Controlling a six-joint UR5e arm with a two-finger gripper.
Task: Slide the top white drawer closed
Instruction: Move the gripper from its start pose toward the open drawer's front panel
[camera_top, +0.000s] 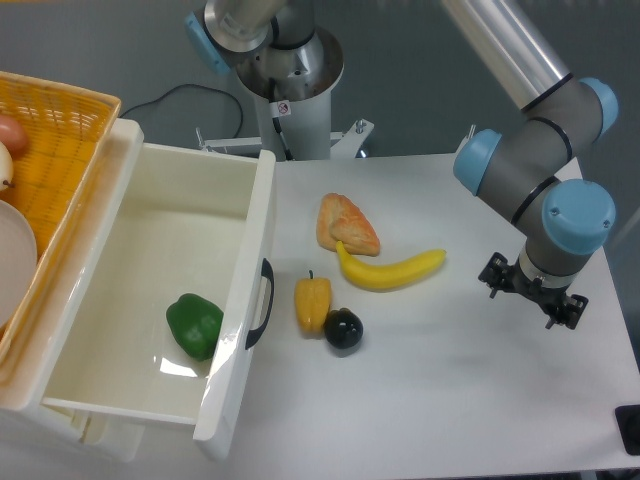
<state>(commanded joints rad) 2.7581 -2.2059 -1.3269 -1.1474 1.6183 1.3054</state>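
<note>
The top white drawer (234, 345) stands pulled far out from the left, its deep tub open to the camera. Its flat front panel faces right and bears a black arched handle (263, 303). A green pepper (195, 325) lies inside the tub. My gripper (533, 292) hangs over the right side of the table, far from the drawer front and touching nothing. It points downward under the wrist, so only black parts of it show, its open fingers among them.
An orange woven basket (60, 120) with food sits above the drawer at left. Between the handle and the gripper lie a yellow pepper (313, 303), a dark round fruit (343, 329), a banana (392, 270) and a pastry (347, 225). The arm's base (290, 80) stands behind.
</note>
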